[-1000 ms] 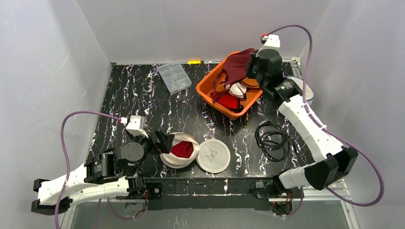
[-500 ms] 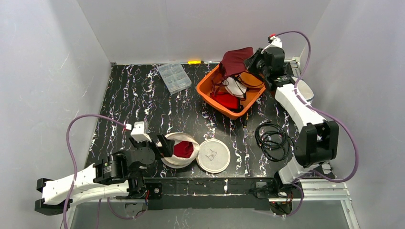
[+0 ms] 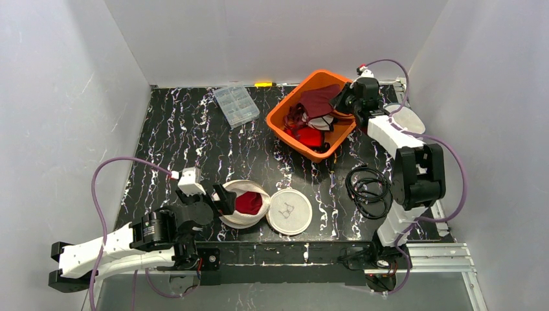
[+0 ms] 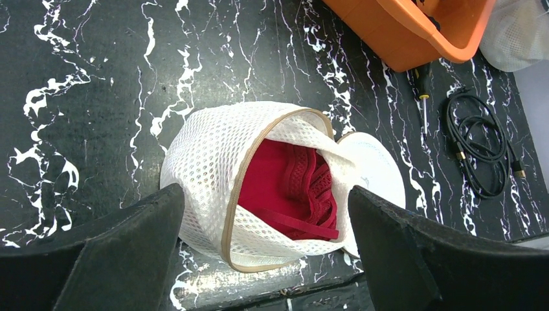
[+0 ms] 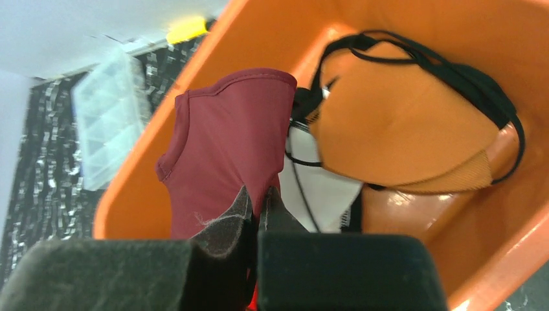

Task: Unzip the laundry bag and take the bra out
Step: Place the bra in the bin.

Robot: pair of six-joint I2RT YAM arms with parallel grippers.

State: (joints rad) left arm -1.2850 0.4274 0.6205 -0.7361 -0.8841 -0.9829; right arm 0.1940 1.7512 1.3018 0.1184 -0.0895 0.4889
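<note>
The white mesh laundry bag [image 4: 201, 155] gaped before the wide-open, empty left gripper [image 4: 264, 201], red lace bra [image 4: 285, 184] inside; right gripper [image 5: 257, 204] clamped maroon cloth [image 5: 226, 136]

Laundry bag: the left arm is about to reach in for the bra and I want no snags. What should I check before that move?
1. Bag unzipped, mouth open: ok.
2. Bra visible inside the mouth: ok.
3. Left gripper open and lined up on the bra: ok.
4. Bra straps free of the mesh: cannot tell.
5. Right gripper away from the bag, shut on a maroon garment over the bin: ok.
</note>
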